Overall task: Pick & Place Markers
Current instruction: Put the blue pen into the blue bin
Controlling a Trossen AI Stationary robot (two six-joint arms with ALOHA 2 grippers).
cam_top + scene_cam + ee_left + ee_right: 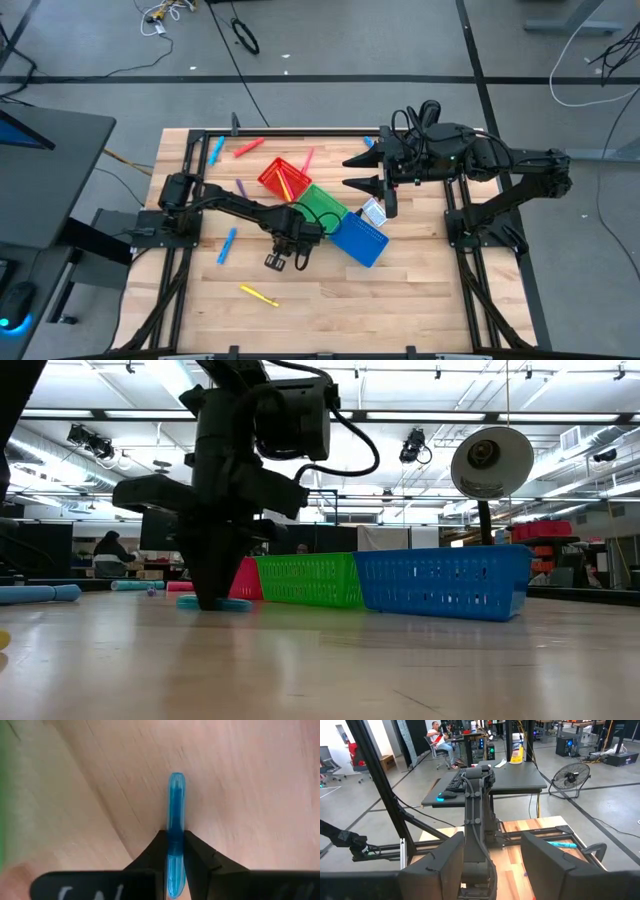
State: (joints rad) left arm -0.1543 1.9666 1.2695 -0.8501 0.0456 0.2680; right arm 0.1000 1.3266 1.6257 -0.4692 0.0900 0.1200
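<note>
- Left hand (175,855) is down on the pale wooden desk (400,290), just in front of the green mesh plastic bin (322,205), with both dark fingers pinched tight on a translucent light-blue marker (175,805) lying flat on the wood.
- Wrist cam shows the marker's rounded end poking out past the fingertips; it's clamped roughly mid-length.
- Low view has the same hand (212,598) planted on the desk, a bit of blue showing at its base.
- Red mesh bin (282,178), green one and blue mesh bin (358,238) sit in a diagonal row mid-desk, touching side to side.
- Loose markers all over: yellow one (258,295) near the front edge, blue one (227,246) left of the working arm, small purple one (241,188), red one (248,148) and another blue one (217,150) toward the back, pink one (307,158) by the red bin.
- Looks like a couple of sticks are inside the red bin, hard to tell colours though.
- Right hand (362,172) hangs above the desk's back right part, fingers half open, gripping nothing.
</note>
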